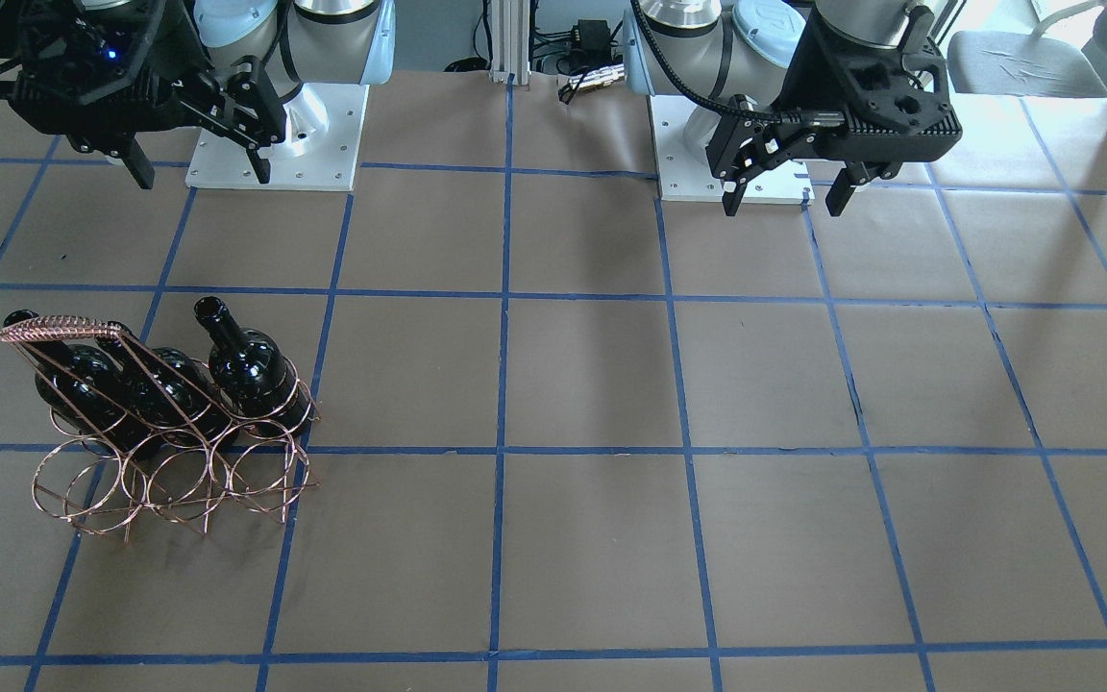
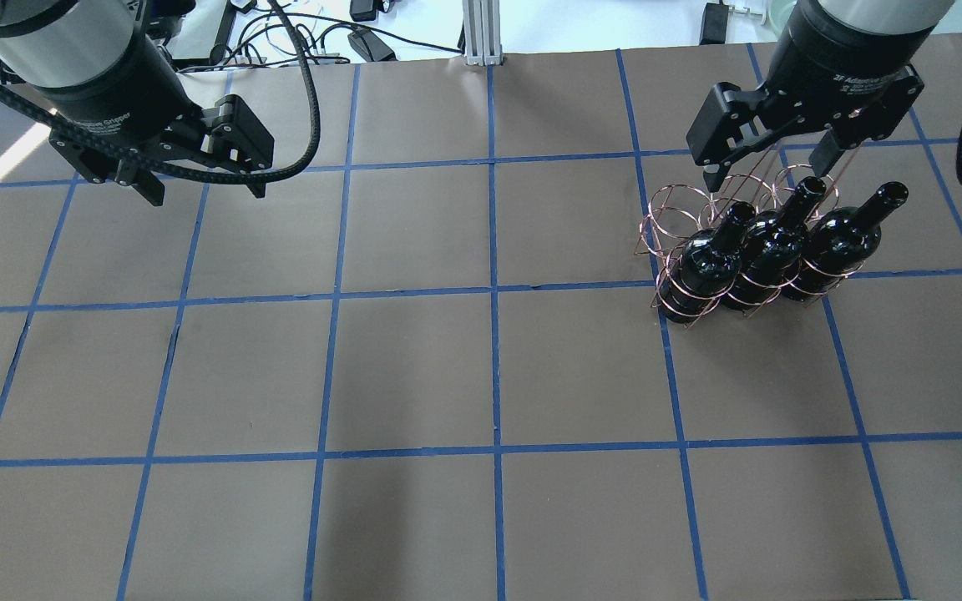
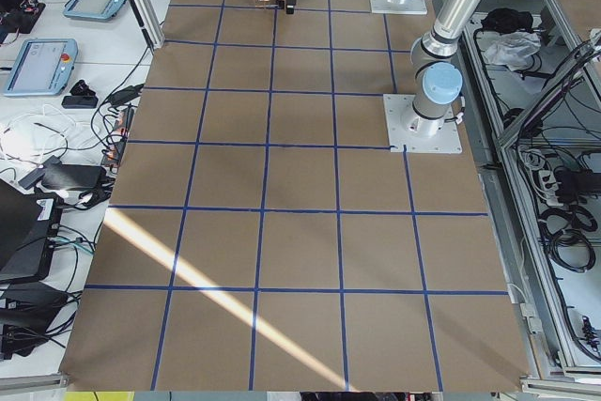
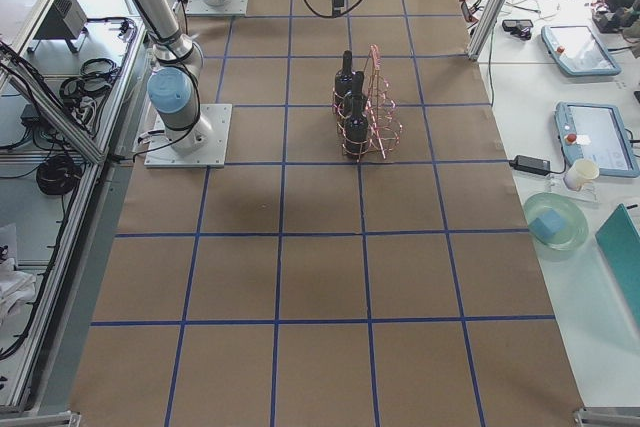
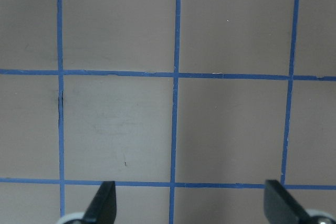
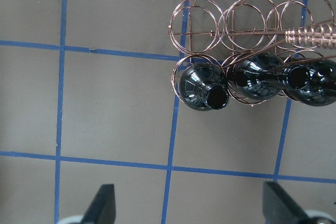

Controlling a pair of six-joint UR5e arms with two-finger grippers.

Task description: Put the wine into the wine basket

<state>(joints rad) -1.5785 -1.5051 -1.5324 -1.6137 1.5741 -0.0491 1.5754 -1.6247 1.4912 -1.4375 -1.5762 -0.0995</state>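
Right, notes as the frames give them.
Hard to see: from the camera at my left-hand end, the wine basket (image 1: 210, 478) is only a sliver of copper wire at the top edge. From the right-hand end the bottles overlap, and I can count just two. In the overhead view my right hand (image 6: 190, 203) covers the top of the basket's handle. My right wrist camera cuts off the third bottle and the handle at its edge. I cannot tell which of the three look-alikes is the task's wine.
Basket: it stands on the counter (image 1: 592, 384) on my right side, with the braided handle up.
Contents: three glossy black wine bottles (image 6: 198, 83) (image 6: 252, 80) (image 6: 311, 80) stand upright, one to a ring. All three are in the row nearer my base, their necks standing clear above the wire.
Right hand: it hangs above the basket, offset to the bottles' side. Its fingers are spread wide, gripping nothing and touching nothing.
Left hand: the left hand (image 5: 189, 203) hangs over bare counter, well apart from the basket. Its fingers are equally wide apart, with nothing between them.
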